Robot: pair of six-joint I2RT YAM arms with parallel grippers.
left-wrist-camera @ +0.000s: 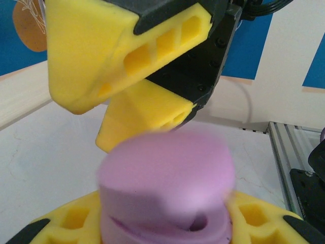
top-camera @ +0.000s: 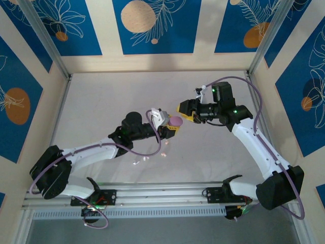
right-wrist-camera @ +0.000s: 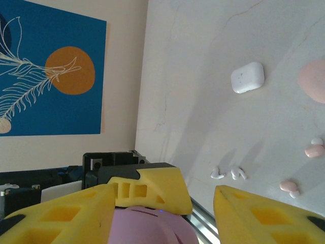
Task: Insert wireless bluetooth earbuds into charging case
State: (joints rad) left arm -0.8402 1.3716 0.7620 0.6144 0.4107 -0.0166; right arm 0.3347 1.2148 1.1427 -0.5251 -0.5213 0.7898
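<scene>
A purple charging case [left-wrist-camera: 167, 178] is held up off the table, with my left gripper [left-wrist-camera: 162, 223] shut on it and a yellow finger on each side. A dark gap shows under its lid. In the top view the purple case [top-camera: 175, 122] hangs mid-table in my left gripper [top-camera: 171, 126]. My right gripper [top-camera: 183, 109] is just beyond it, open. In the right wrist view its fingers [right-wrist-camera: 56, 216] stand wide apart, with the case [right-wrist-camera: 152, 226] still beyond them. Two white earbuds [right-wrist-camera: 218, 174] and two pink earbuds [right-wrist-camera: 288, 186] lie on the table.
A white case [right-wrist-camera: 248, 77] and a pink case [right-wrist-camera: 314, 81] lie shut on the table further off. Small buds [top-camera: 147, 158] lie near the front rail [top-camera: 162, 195]. Walls enclose the table on three sides.
</scene>
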